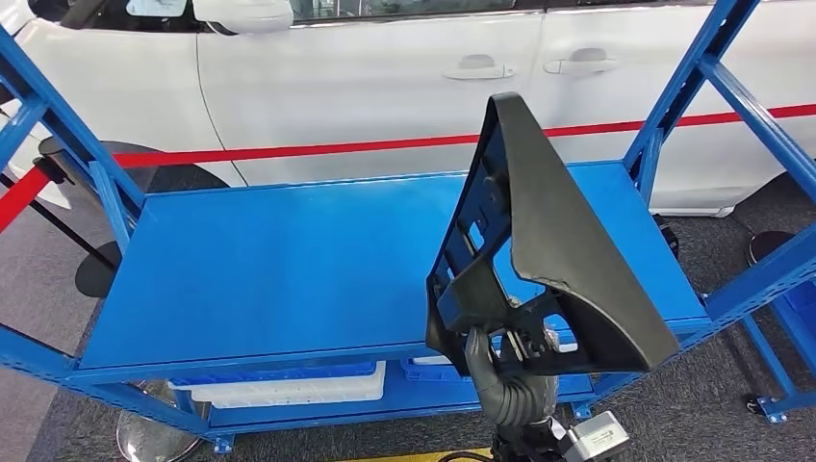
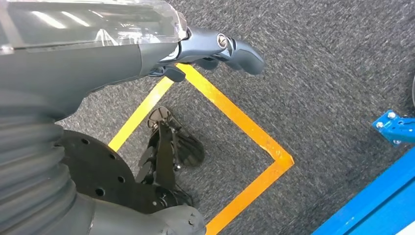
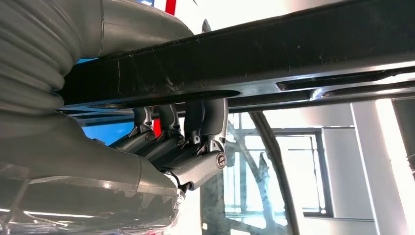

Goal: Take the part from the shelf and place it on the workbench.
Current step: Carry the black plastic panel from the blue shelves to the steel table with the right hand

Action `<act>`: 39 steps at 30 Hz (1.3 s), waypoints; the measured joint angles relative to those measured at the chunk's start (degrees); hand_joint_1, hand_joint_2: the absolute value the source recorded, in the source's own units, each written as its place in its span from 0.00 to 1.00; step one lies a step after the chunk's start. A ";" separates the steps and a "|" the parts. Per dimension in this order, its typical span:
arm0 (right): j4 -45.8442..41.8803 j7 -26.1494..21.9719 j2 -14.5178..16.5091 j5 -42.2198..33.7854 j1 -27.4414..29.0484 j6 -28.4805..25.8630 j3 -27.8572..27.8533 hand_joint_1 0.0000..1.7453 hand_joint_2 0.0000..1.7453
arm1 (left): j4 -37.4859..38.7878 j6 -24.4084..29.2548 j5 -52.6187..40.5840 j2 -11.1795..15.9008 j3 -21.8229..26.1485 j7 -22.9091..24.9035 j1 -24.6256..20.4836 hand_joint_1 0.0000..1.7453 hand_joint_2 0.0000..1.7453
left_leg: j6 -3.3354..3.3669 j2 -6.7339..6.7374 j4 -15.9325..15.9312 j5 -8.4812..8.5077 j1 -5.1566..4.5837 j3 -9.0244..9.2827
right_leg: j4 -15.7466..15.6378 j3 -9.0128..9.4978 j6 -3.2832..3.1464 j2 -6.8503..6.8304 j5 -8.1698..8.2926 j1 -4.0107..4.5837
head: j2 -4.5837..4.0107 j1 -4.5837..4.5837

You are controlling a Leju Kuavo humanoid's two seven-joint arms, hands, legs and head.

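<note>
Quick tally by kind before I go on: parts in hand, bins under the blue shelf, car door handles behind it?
Black part, held by the right hand: 1
Bins under the shelf: 2, one, another
Car door handles: 2
Total: 5

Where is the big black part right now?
The black part is up in the right hand, in the head view's right half, held upright above the blue shelf.

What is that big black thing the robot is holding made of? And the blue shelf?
The black part in the right hand looks like moulded plastic: matte and finely textured, with thin ribs and cut-out slots behind. The blue shelf looks like painted metal: smooth, faintly glossy, with bolted angle-bar posts.
</note>
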 joint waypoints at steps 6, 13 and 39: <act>-0.27 -0.40 -0.07 0.91 1.04 0.84 -0.09 1.00 1.00 | 0.20 0.01 0.31 -0.08 -0.02 0.23 -0.18 0.00 1.00 | 0.51 0.60 -0.40 4.13 0.40 -4.33 | 14.90 -2.88 1.60 0.49 -11.66 -0.55 | 0.00 0.50; -0.39 -0.69 -0.09 1.52 1.68 0.88 -0.13 1.00 1.00 | 0.26 0.00 0.46 -0.07 -0.05 0.29 -0.37 0.00 1.00 | -1.44 0.44 2.70 6.27 0.44 -8.98 | -0.80 10.19 0.77 0.75 -9.08 -0.65 | -0.01 0.60; -1.64 -0.65 -0.17 2.29 3.86 -0.08 -0.79 1.00 1.00 | 0.72 -0.14 0.78 0.03 -0.07 0.44 -1.29 0.00 1.00 | 0.01 0.88 0.60 5.45 0.59 -6.93 | 12.44 2.03 2.21 0.38 -7.70 -1.21 | -0.01 0.56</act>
